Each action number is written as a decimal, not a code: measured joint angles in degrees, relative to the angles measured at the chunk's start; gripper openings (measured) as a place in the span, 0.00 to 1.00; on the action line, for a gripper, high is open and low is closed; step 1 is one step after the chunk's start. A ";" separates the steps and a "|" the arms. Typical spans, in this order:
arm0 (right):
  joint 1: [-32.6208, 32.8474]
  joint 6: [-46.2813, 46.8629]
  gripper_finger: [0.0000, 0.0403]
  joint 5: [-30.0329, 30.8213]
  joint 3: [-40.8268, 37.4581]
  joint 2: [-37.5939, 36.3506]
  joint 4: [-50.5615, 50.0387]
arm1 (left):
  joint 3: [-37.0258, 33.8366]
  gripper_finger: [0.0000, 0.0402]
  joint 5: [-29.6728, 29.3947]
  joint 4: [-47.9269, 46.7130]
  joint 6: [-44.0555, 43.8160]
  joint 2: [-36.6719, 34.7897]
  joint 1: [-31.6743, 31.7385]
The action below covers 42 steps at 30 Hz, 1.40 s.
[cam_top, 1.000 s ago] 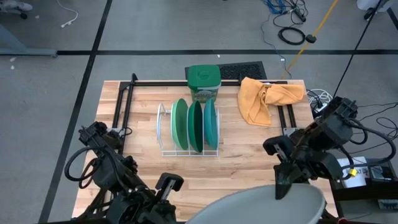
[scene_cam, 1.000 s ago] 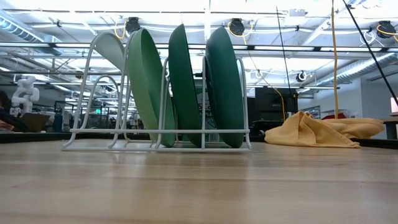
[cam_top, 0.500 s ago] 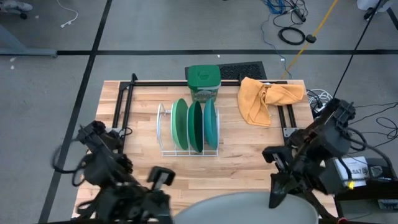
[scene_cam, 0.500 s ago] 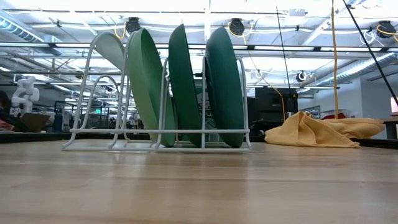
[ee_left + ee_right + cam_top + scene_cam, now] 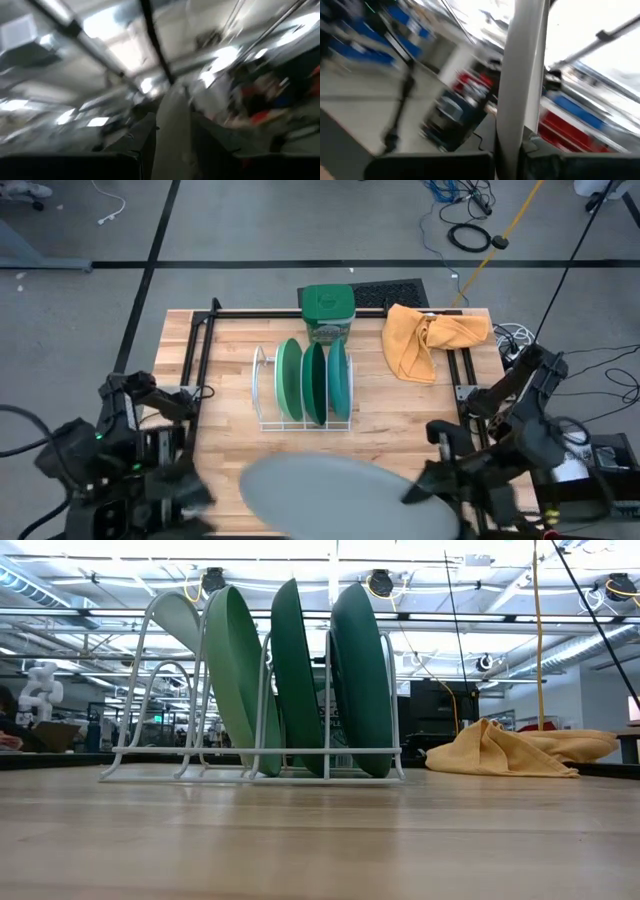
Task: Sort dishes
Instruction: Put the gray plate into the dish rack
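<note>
Grey plate, blurred, seemingly clamped edge-on between the right claw's fingers.

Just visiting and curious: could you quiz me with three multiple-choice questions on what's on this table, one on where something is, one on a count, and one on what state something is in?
1. Where does the crumpled yellow cloth lie?
A. on the table's far right part
B. inside the rack
C. on the floor

2. How many round green and teal plates stand in the white wire rack?
A. one
B. three
C. five

3. How is the large light grey plate?
A. standing in the rack
B. held up above the table's near edge
C. under the cloth

Answers:
1 A: the cloth lies right of the green tub.
2 B: three plates stand in the rack.
3 B: the right arm alone holds up the grey plate.
</note>
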 joint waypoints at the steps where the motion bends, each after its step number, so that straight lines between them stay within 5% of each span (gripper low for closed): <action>1: 0.01 -0.79 0.02 2.18 0.00 0.57 0.23 | 0.00 0.31 -4.95 0.06 1.46 -0.06 -0.55; 7: -1.22 -7.62 0.02 15.43 0.01 5.66 7.30 | 0.00 0.31 -25.63 0.29 0.46 -0.18 -0.65; 11: -3.46 -15.67 0.02 23.15 0.04 10.93 15.72 | 0.00 0.31 -27.61 0.05 -3.12 -0.07 -0.38; 18: -8.07 -20.48 0.01 23.26 0.04 20.93 34.52 | 0.00 0.31 -28.25 2.10 -2.90 -0.09 -1.42; 29: -17.61 -3.86 0.01 23.97 -0.09 35.51 61.32 | 0.00 0.31 -23.87 3.43 -2.38 -0.11 -7.20; 42: -26.82 18.99 0.01 29.27 0.07 40.27 59.74 | 0.00 0.31 -31.19 3.32 3.04 -0.11 -9.53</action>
